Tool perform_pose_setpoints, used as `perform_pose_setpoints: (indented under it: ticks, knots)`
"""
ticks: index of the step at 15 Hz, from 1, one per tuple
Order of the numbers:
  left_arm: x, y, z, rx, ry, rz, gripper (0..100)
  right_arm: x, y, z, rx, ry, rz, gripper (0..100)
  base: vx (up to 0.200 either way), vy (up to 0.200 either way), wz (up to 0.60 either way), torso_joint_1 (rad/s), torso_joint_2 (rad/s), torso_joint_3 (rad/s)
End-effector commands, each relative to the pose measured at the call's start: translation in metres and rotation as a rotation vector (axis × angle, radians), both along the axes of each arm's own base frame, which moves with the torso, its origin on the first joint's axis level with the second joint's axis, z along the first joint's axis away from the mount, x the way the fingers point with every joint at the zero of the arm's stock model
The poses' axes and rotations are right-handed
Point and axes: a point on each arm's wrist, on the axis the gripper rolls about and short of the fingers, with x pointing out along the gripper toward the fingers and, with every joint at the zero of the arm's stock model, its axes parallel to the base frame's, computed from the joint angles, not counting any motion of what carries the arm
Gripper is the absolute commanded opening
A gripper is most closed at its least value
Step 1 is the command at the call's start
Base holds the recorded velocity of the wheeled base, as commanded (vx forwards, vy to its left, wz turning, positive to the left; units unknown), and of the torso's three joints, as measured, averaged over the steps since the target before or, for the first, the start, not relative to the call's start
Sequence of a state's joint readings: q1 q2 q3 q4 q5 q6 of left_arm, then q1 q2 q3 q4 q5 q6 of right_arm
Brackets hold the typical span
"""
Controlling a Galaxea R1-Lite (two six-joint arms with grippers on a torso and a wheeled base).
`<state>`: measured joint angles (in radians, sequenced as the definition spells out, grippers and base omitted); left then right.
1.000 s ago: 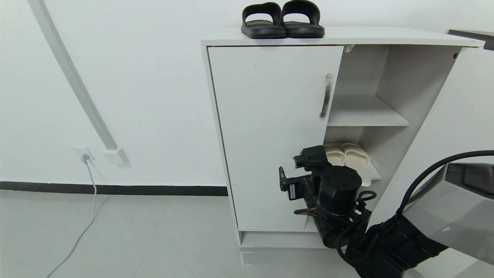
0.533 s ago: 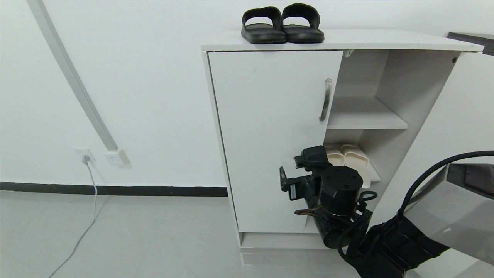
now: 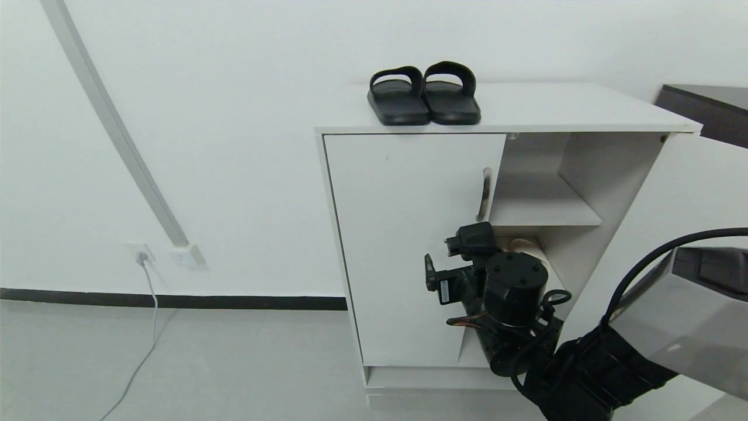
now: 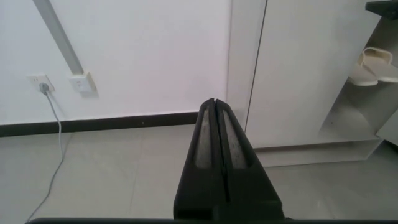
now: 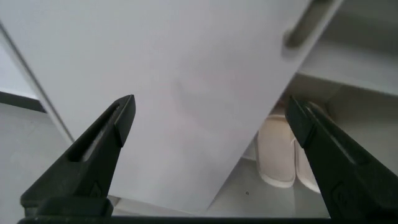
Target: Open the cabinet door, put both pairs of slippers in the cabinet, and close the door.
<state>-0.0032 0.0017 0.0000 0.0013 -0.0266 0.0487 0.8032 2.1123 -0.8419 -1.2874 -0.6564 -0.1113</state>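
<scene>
**Camera up, right gripper up with it**

Camera and arm have risen together. The whole head view has slid down since a second ago, so I now look onto the top of the cabinet (image 3: 561,108), while my right arm holds the same spot in the picture. Against the cabinet, my right gripper (image 5: 210,106) stands higher than it did. It was level with the beige slippers (image 5: 283,152) and now sits just below the handle (image 3: 484,193) of the shut door (image 3: 409,245).

My right fingers (image 5: 106,137) are spread wide with nothing between them. The shut door's face lies straight ahead of them. The beige pair rests on the lower shelf, beyond the fingers and past that door's edge. My left gripper (image 4: 214,106) has its fingers pressed together, empty, pointing at the wall beside the cabinet.

The open door (image 3: 672,204) hangs wide, so the first step is done and one pair is stowed. The black slippers (image 3: 425,93) lie side by side on the cabinet top, well above my right fingers. I judge the rise is meant to bring them into reach. I would close on them next, then shelve them and shut the door.
</scene>
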Motion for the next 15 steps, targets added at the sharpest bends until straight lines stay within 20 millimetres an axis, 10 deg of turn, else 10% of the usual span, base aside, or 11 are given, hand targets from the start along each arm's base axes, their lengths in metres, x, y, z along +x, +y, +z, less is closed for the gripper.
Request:
perform_pose_setpoints:
  ticks: [1,15]
  knots:
    - [0.0001,0.0000,0.0000,0.000,0.002,0.001,0,0.0000,0.0003,-0.0004,-0.001,0.000,0.000,100,0.000,0.000,0.00,0.124,-0.46,-0.330]
    - [0.0001,0.0000,0.0000,0.000,0.002,0.001,0,-0.0005,-0.0002,-0.0032,-0.009,0.007,0.000,100,0.000,0.000,0.00,0.180,-0.49,-0.319]
